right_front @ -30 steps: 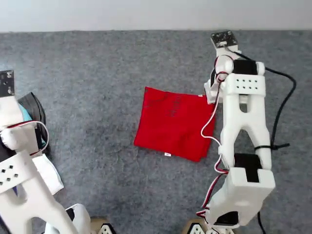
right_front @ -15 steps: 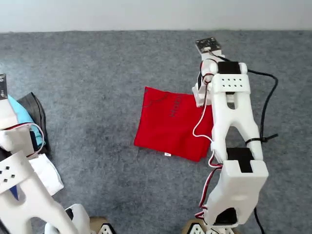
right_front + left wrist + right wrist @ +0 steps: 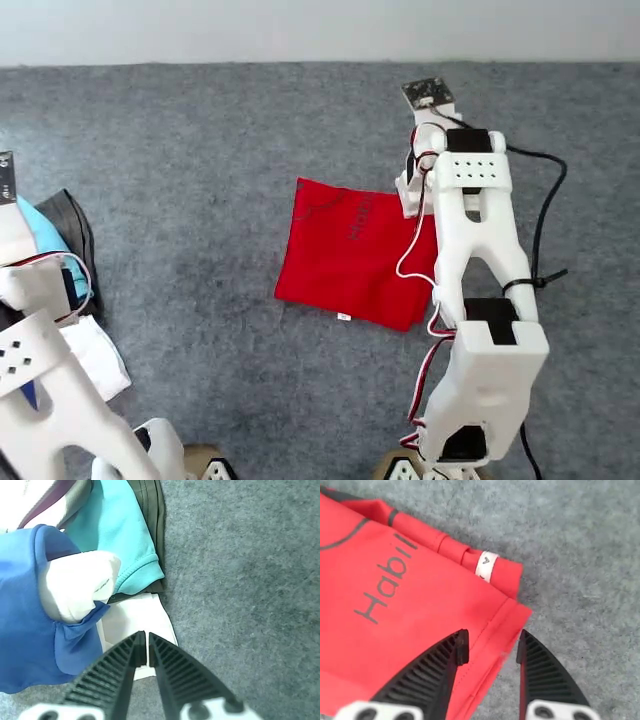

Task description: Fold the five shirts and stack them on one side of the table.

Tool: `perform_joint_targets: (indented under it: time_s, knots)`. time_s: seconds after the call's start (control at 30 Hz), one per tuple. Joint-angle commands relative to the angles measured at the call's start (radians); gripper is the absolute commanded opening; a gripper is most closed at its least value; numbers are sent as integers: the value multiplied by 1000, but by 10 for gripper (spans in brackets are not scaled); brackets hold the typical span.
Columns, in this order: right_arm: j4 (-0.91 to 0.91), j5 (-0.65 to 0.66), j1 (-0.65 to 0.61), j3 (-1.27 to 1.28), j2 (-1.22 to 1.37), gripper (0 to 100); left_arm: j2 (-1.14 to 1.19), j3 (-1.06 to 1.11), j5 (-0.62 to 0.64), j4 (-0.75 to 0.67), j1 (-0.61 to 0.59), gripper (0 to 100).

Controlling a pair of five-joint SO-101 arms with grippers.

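R pincer (image 3: 492,639) moved onto shirt (image 3: 410,610), grey felt (image 3: 180,130)

Right arm (image 3: 470,230) swung left, carrying the right gripper (image 3: 492,639) from just off the red shirt (image 3: 350,255) onto its far right corner. Nearly all of that came in the first half second. Left arm (image 3: 35,370) slid slightly toward the left edge of the desk (image 3: 200,150), uncovering more of the teal shirt (image 3: 45,230).

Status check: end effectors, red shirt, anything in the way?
Left end effector shut, empty, over the shirt pile. Right end effector open, astride a corner of the folded red shirt. No obstruction seen near it.
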Motion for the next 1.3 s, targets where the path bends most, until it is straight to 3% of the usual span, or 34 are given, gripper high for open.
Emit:
perform_joint_targets:
  time_s: [0.0, 0.33, 0.53, 1.17, 1.27]
  knots:
    - [-12, -6, 13, -35, 4, 172, -15, -4, -8, -12, -5, 14]
    - [-28, -3, 39, -35, 19, 165, -15, 25, -8, -12, -5, 14]
    - [-70, 0, 15, -35, 25, 69, -15, 38, -6, -12, -5, 14]
    - [-73, 2, 36, -144, 151, 65, -15, 38, -5, -8, -5, 14]
    - [-71, 57, 45, -203, 163, 62, -15, 36, -6, -8, -5, 14]
